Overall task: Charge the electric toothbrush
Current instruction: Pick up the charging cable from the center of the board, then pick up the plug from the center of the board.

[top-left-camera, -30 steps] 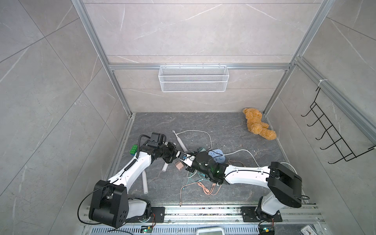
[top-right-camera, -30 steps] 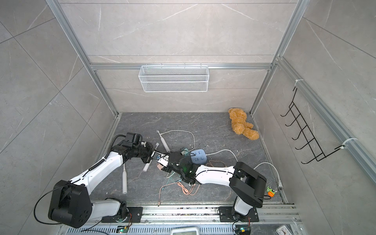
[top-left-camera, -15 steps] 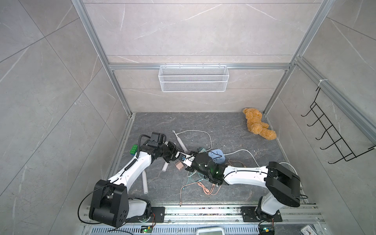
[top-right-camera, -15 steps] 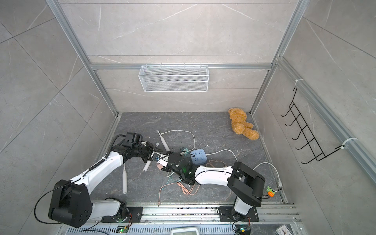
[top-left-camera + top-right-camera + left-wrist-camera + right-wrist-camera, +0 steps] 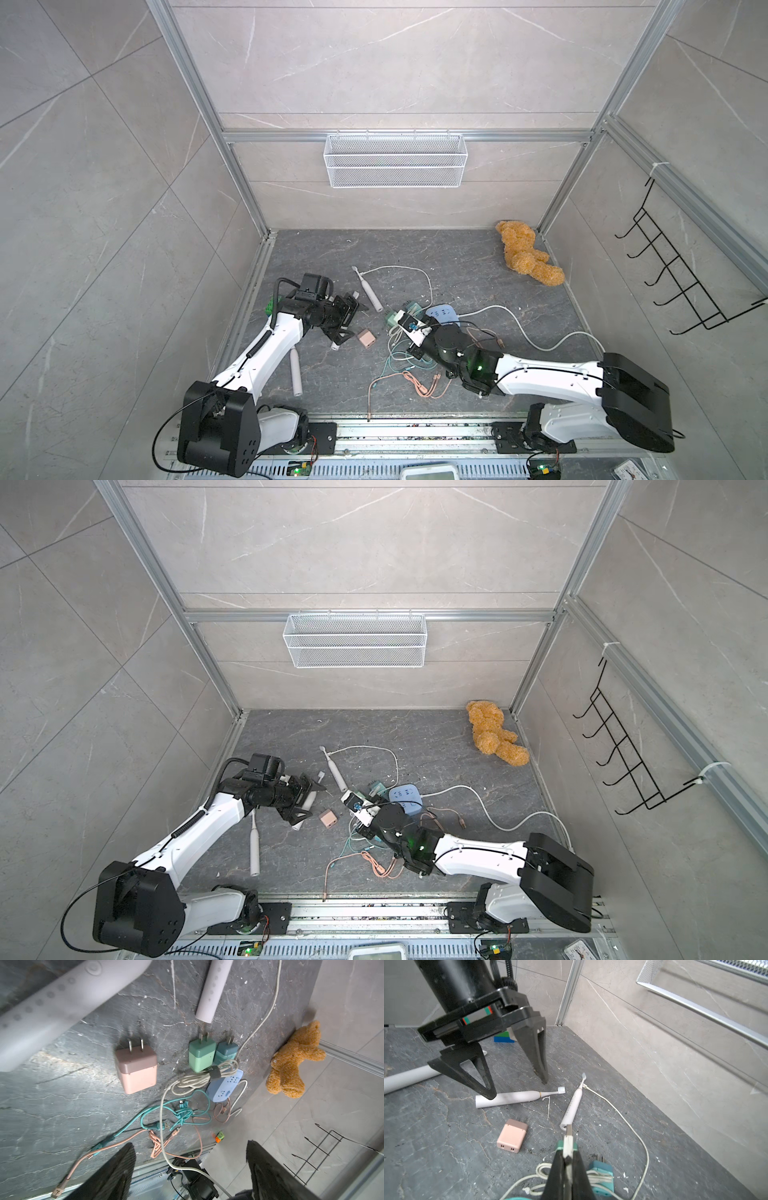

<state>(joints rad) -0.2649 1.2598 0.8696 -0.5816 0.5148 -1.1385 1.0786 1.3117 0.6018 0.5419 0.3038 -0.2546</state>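
Observation:
A white electric toothbrush [image 5: 512, 1098] lies flat on the dark floor. My left gripper [image 5: 517, 1088] hangs open just above its handle end, holding nothing; it also shows in both top views [image 5: 351, 320] [image 5: 307, 799] and in its own wrist view [image 5: 189, 1144]. A second toothbrush [image 5: 572, 1105] [image 5: 370, 291] lies beside it, and a third toothbrush [image 5: 296, 372] lies nearer the left wall. My right gripper [image 5: 568, 1155] is shut on a white USB plug [image 5: 568, 1142], whose metal tip points towards the second toothbrush's base. In a top view the right gripper [image 5: 401, 330] is mostly under its camera.
A pink adapter [image 5: 512, 1138] [image 5: 366, 338] lies between the grippers. A green adapter [image 5: 200, 1053], a teal adapter [image 5: 601, 1169], a strapped white cable coil [image 5: 209, 1076], a blue power strip [image 5: 442, 313] and tangled cables [image 5: 407, 365] crowd the middle. A teddy bear [image 5: 525, 257] sits at the back right.
The left gripper has gone from shut to open. The two grippers met tip to tip a second ago and have drawn apart, with the right one closed on the plug.

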